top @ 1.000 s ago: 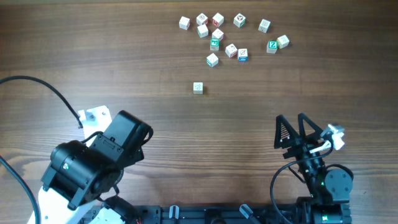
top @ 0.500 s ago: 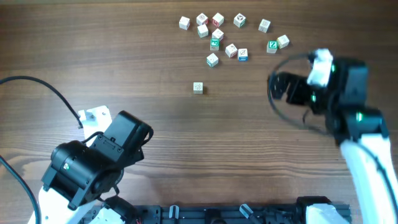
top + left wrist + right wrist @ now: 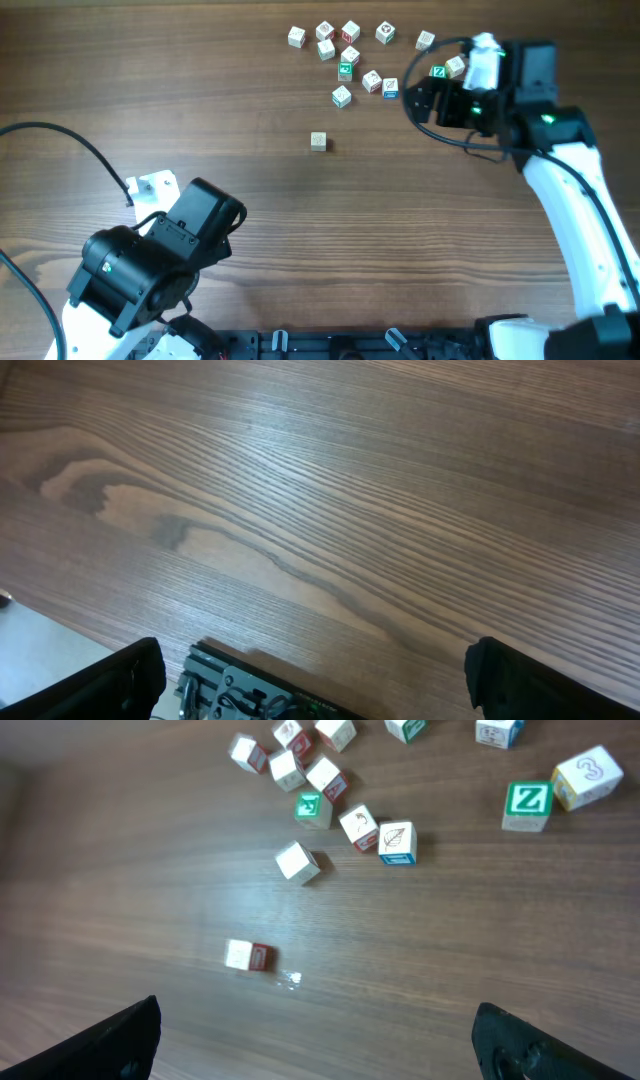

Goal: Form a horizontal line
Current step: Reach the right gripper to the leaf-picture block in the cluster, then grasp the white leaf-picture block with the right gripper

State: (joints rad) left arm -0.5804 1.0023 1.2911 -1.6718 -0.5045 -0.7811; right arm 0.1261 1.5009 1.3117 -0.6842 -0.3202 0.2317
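– Anything new at lower left?
– No. Parked there with the left claw (image 3: 316, 662) spread wide and empty.
– Mid-frame?
– Same lone cube (image 3: 318, 141) on the surface (image 3: 200, 90). At upper centre, no start of the horizontal line (image 3: 372, 83), just loose cubes all around.
– On the right?
– Swung up from lower right to just beside those cubes, with the right claw (image 3: 322, 1038) released and holding nothing. Probably lining up a first pick.
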